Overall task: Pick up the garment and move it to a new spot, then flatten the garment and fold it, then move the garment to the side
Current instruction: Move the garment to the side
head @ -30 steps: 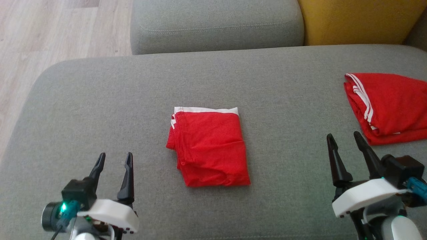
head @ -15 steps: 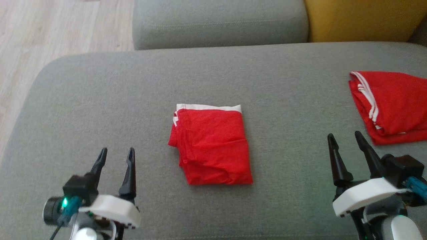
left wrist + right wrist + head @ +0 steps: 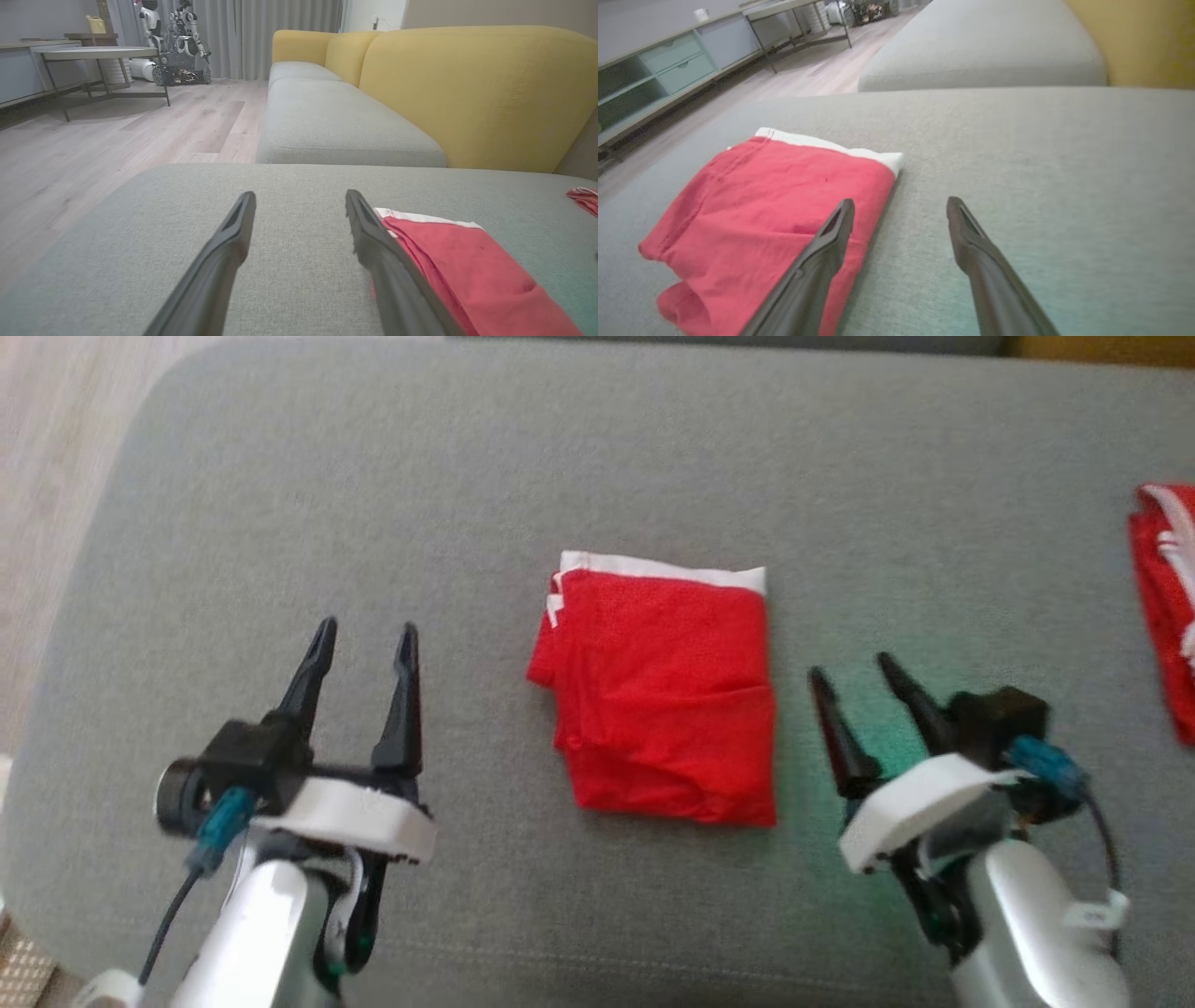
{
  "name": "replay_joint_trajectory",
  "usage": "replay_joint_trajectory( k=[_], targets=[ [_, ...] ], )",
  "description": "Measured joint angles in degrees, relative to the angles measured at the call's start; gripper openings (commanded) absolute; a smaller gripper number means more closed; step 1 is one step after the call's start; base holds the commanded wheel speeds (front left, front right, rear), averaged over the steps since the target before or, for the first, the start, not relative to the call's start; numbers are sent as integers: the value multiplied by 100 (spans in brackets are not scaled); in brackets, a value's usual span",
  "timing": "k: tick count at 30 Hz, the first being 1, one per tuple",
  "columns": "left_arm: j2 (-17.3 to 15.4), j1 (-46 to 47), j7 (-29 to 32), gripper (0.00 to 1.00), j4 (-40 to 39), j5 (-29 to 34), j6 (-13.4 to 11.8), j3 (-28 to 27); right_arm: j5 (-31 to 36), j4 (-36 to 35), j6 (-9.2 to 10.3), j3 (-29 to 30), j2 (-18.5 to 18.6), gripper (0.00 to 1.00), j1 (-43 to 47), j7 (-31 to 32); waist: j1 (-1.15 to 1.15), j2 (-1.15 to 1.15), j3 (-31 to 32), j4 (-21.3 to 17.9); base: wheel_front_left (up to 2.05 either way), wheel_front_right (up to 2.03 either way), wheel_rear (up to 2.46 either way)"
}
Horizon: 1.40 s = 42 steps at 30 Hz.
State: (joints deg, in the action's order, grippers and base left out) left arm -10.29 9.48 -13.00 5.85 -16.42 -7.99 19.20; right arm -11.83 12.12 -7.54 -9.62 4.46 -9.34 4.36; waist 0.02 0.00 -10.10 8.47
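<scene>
Red garment [image 3: 658, 695] lies folded mid sofa cushion [image 3: 467, 476]; left hand [image 3: 362, 644] at 9 o'clock, right hand [image 3: 851, 670] at 3 o'clock, both wide, empty. Likely left: move aside.

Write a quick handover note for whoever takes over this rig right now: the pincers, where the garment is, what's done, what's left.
Left pincer: open, empty, to the left of the folded red fabric garment with a white band.
Right pincer: open, empty, close by the garment's right edge.
Garment: lies mid grey fabric sofa cushion; another red garment with white stripes lies at the far right.
Done: it looks folded.
Left: move it to the side.
</scene>
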Motion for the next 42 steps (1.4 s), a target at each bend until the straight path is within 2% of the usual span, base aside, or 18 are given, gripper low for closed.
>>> replay_joint_trajectory(
  k=[7,12,13,14,15,22,24,37,39,40,42],
  targets=[
    [186,332,-80,100,235,22,94,47,-547,1199,0,-727,3,100,-518,123,0,0,-382,304,0,0,0],
    [218,375,-127,100,337,22,99,42,-827,1438,0,-910,21,100,-684,282,-1,0,-468,352,0,0,0],
    [222,375,-127,100,343,23,100,41,-875,1463,0,-959,24,82,-733,305,-1,0,-469,338,0,0,0],
    [225,375,-129,100,343,27,100,37,-915,1490,0,-1017,29,19,-782,318,-1,0,-468,318,0,0,0],
    [229,375,-129,100,344,43,102,37,-944,1516,0,-1055,41,0,-808,344,-1,0,-468,298,0,0,0],
    [226,378,-130,100,332,122,145,-30,-994,1558,0,-1382,212,0,-957,338,-1,0,-471,45,0,0,0],
    [224,378,-130,100,292,127,145,-82,-984,1538,0,-1430,359,0,-1021,311,-1,0,-480,-78,0,0,0],
    [145,622,-130,100,152,280,203,-112,-829,1712,0,-1104,1718,0,-2007,74,-2,0,-623,-1263,0,0,0],
    [146,753,-127,100,119,313,248,-75,-828,1790,0,-1096,1983,0,-2240,63,-2,0,-711,-1393,0,0,0],
    [144,884,-120,100,91,324,250,-26,-850,1850,0,-1067,2247,0,-2447,63,-1,0,-838,-1477,0,0,0],
    [141,1000,-112,100,73,358,252,32,-893,1952,0,-996,2446,0,-2657,64,-1,0,-968,-1551,0,0,0]
  ],
)
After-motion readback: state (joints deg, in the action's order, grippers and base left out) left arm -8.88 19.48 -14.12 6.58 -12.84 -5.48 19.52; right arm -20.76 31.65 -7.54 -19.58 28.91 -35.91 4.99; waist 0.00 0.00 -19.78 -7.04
